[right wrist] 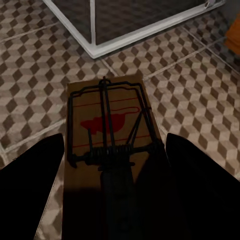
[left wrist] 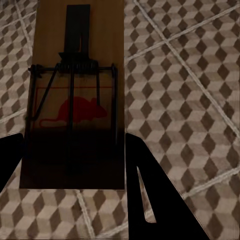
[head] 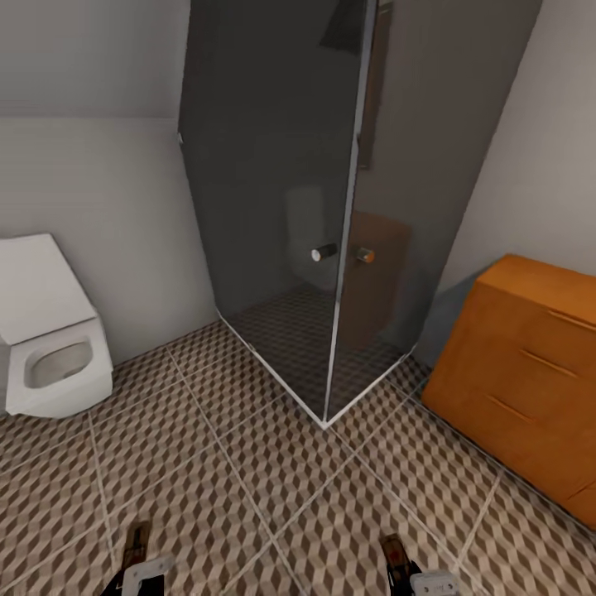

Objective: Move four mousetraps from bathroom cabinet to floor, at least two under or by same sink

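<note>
One mousetrap [left wrist: 75, 95] sits between the dark fingers [left wrist: 150, 195] of the left gripper [left wrist: 75, 165], a brown board with black wire and a red mouse printed on it, the patterned bathroom floor [left wrist: 185, 100] below it. The jaws sit pressed against the board's two long edges, pinching it. A second mousetrap [right wrist: 112, 125] is caught the same way in the right gripper [right wrist: 112, 165], wire spring toward the wrist, the jaws squeezed onto its sides. Just beyond this trap's far end runs the white base rail of the shower [right wrist: 125, 42].

From the head camera, the shower [head: 331, 207] stands straight ahead, a dark glass corner stall with two round chrome knobs [head: 324, 252] on its doors. To the right of the shower, against the wall, is the orange cabinet [head: 530, 372], its drawer fronts closed with slim bar handles. To the left of the shower, a white toilet [head: 50, 331] with its lid up. The cube-pattern tiles run from the shower's corner toward the robot, where the left gripper [head: 136, 563] and right gripper [head: 406, 571] poke into view, well apart
</note>
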Controlling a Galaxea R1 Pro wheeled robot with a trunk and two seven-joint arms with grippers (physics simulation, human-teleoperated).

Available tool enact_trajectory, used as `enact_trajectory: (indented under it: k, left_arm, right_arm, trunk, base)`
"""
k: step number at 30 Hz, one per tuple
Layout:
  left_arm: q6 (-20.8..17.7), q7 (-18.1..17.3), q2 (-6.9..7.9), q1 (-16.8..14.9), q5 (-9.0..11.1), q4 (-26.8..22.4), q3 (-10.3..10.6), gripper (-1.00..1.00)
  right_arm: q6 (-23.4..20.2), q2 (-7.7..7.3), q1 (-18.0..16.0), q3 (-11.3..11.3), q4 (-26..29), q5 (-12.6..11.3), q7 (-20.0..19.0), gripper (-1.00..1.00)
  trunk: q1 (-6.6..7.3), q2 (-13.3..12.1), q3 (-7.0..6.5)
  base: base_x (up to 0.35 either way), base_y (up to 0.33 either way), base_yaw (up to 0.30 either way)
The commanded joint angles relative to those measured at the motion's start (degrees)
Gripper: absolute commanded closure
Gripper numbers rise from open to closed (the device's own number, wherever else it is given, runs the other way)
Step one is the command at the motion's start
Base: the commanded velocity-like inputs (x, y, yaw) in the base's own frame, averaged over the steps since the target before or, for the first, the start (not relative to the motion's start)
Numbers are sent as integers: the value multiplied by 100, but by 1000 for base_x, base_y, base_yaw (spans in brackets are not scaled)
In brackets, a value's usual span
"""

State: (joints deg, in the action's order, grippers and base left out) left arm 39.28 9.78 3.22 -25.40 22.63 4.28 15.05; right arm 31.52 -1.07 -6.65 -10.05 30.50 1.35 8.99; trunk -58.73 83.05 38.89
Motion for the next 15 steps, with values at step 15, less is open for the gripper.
enact_trajectory:
  k: [15]
  left_arm:
    - [19,32,-6,-9,5,20,50,100]
  right_arm:
    - [6,-8,-3,-41,0,15,59,100]
  trunk:
    - [0,3,5]
  base:
    - [0,0,286]
